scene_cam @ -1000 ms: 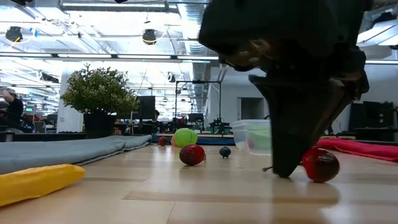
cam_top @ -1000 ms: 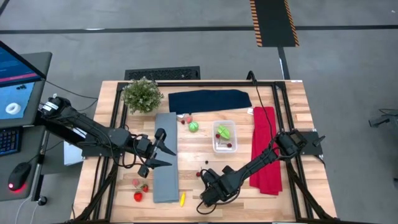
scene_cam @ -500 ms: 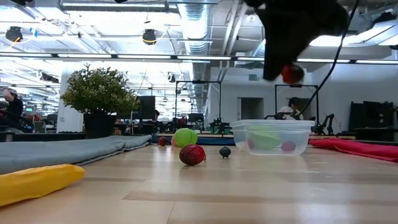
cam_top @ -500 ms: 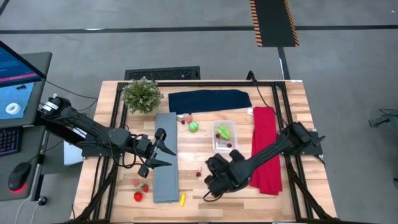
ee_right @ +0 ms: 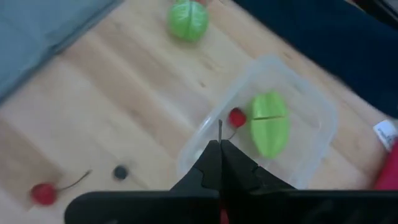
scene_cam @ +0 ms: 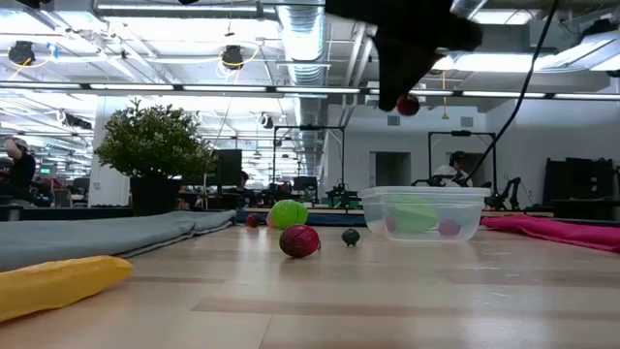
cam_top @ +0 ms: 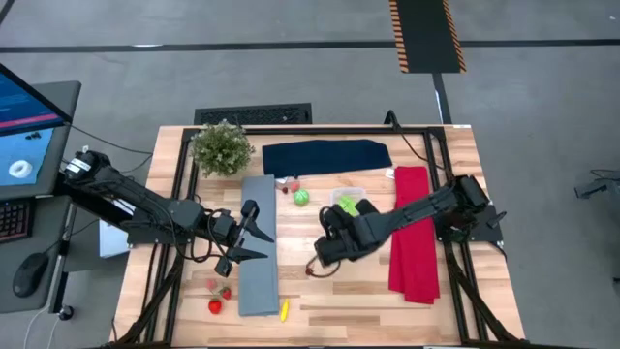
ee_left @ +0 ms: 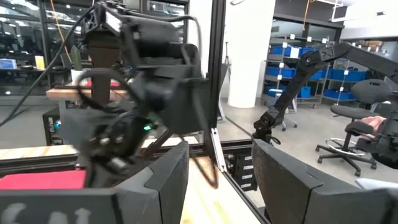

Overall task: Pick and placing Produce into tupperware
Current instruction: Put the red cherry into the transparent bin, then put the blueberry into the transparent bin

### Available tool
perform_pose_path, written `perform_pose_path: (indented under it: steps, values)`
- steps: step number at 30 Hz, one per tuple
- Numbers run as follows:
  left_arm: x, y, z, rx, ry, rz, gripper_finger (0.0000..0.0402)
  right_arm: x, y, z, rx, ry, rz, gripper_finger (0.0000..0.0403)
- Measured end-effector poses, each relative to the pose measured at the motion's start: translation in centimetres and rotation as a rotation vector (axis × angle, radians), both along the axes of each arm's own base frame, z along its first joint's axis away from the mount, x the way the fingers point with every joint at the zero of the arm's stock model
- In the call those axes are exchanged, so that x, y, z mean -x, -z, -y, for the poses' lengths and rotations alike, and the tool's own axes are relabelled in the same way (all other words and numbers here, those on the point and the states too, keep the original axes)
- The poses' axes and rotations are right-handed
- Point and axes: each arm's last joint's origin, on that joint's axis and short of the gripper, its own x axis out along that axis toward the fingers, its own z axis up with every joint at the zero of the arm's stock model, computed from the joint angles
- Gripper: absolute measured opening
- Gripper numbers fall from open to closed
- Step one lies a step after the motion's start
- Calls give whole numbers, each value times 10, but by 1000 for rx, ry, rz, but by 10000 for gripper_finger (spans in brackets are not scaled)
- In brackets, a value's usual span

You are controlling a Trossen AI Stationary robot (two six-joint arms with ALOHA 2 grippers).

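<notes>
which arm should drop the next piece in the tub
Right. Its gripper holds a cherry in shut jaws above the tub. The left gripper waits open over the grey cloth.

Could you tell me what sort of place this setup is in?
Most likely a robotics lab or industrial workshop. The low view shows exposed ceiling ducts and strip lights; the left wrist view shows another robot arm before blue storage bins; the high view shows a monitor beside the wooden table.

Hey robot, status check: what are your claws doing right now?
Right claw shut on cherry, above tupperware. Left claw open, waiting over grey cloth. Nothing in the way.
</notes>
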Motion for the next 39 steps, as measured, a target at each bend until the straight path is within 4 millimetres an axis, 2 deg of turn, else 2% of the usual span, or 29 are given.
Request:
perform_pose_path:
  steps: [6,13,18,24,31,39]
  values:
    - [0,0,0,3,6,-1,167,-2,7,28,-6,39,-76,11]
    - [0,0,0,6,8,-2,167,1,38,46,-87,65,-146,21]
    - [0,0,0,10,9,-3,167,9,57,50,-97,80,-191,13]
    - [0,0,0,9,9,-3,167,14,74,51,-106,86,-193,41]
    - [0,0,0,10,9,-2,167,14,75,49,-67,107,-156,65]
    - [0,0,0,10,9,-1,167,14,74,43,-24,45,-167,119]
